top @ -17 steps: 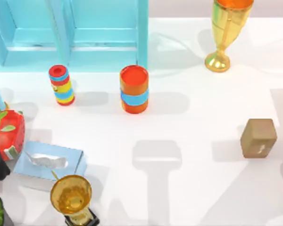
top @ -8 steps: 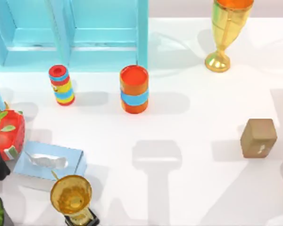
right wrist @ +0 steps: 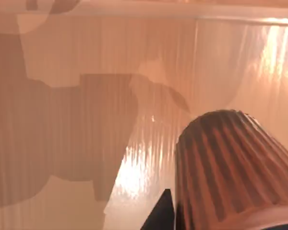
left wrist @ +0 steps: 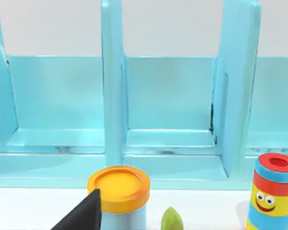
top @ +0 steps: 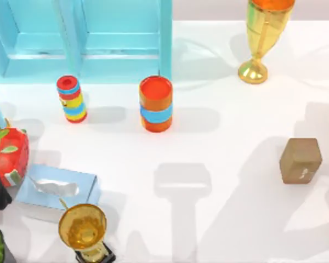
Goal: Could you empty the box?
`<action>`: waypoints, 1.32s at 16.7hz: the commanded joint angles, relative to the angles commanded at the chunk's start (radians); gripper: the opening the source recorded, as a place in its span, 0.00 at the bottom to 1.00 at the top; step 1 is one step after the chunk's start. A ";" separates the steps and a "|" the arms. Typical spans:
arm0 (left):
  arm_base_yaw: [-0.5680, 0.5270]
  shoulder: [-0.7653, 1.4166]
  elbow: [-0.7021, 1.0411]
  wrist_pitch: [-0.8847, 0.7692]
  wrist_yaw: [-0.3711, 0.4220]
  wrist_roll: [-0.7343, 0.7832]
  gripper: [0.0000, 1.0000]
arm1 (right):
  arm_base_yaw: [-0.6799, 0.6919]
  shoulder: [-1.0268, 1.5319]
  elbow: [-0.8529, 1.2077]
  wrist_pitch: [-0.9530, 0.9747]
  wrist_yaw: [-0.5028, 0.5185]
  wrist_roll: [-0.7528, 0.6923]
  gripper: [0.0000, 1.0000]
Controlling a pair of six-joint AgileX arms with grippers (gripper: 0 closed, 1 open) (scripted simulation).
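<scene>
1. Top view: I see a white surface [top: 219,164] with a blue shelf unit [top: 88,38] at the far left; its open compartments look bare.
2. Just in front of the shelf stand a striped red-and-blue cylinder [top: 72,99] and, to its right, an orange can with a blue band [top: 156,103], both upright and apart.
3. A gold goblet [top: 261,38] stands at the far right; a brown block [top: 300,160] sits nearer on the right side.
4. At the left edge lie a red fruit-printed item [top: 11,156], a blue tissue pack [top: 57,187] and a gold trophy [top: 83,230].
5. Left wrist view: my left arm faces the shelf, with a yellow-lidded tub [left wrist: 118,191] close by; one dark finger tip [left wrist: 84,215] shows, and I cannot tell the left tool's state.
6. Right wrist view: I see a ribbed brown object [right wrist: 230,172] against a glossy ribbed wall; one dark finger tip [right wrist: 161,215] shows, and I cannot tell the right tool's state.
7. Which item is the box, I cannot tell.
</scene>
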 joint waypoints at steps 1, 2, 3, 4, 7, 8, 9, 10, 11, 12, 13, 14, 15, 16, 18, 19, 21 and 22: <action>0.000 0.000 0.000 0.000 0.000 0.000 1.00 | 0.009 0.001 0.044 -0.026 -0.004 0.000 0.00; 0.000 0.000 0.000 0.000 0.000 0.000 1.00 | 0.014 0.003 0.090 -0.060 -0.006 -0.003 0.00; 0.000 0.000 0.000 0.000 0.000 0.000 1.00 | 0.015 0.005 0.134 -0.102 -0.006 -0.008 0.00; 0.000 0.000 0.000 0.000 0.000 0.000 1.00 | 0.012 0.005 0.176 -0.150 -0.004 -0.016 0.00; 0.000 0.000 0.000 0.000 0.000 0.000 1.00 | -0.027 -0.010 0.275 -0.310 0.011 -0.038 0.00; 0.000 0.000 0.000 0.000 0.000 0.000 1.00 | -0.043 -0.014 0.295 -0.359 0.017 -0.042 0.00; 0.000 0.000 0.000 0.000 0.000 0.000 1.00 | -0.059 -0.016 0.310 -0.402 0.022 -0.044 0.00; 0.000 0.000 0.000 0.000 0.000 0.000 1.00 | -0.073 -0.015 0.319 -0.436 0.026 -0.046 0.00; 0.000 0.000 0.000 0.000 0.000 0.000 1.00 | -0.084 -0.013 0.326 -0.461 0.029 -0.047 0.00; 0.000 0.000 0.000 0.000 0.000 0.000 1.00 | -0.090 -0.013 0.330 -0.476 0.031 -0.046 0.00; 0.000 0.000 0.000 0.000 0.000 0.000 1.00 | -0.091 -0.013 0.330 -0.480 0.032 -0.046 0.00; 0.000 0.000 0.000 0.000 0.000 0.000 1.00 | -0.091 -0.013 0.330 -0.480 0.032 -0.046 0.00; 0.000 0.000 0.000 0.000 0.000 0.000 1.00 | -0.091 -0.013 0.330 -0.480 0.032 -0.046 0.00; 0.000 0.000 0.000 0.000 0.000 0.000 1.00 | -0.087 -0.010 0.327 -0.478 0.030 -0.044 0.00; 0.000 0.000 0.000 0.000 0.000 0.000 1.00 | -0.074 -0.012 0.317 -0.471 0.031 -0.031 0.00; 0.000 0.000 0.000 0.000 0.000 0.000 1.00 | -0.053 -0.017 0.299 -0.460 0.030 -0.010 0.00; 0.000 0.000 0.000 0.000 0.000 0.000 1.00 | 0.019 -0.031 0.247 -0.432 0.030 0.062 0.00; 0.000 0.000 0.000 0.000 0.000 0.000 1.00 | 0.071 -0.043 0.211 -0.411 0.030 0.114 0.00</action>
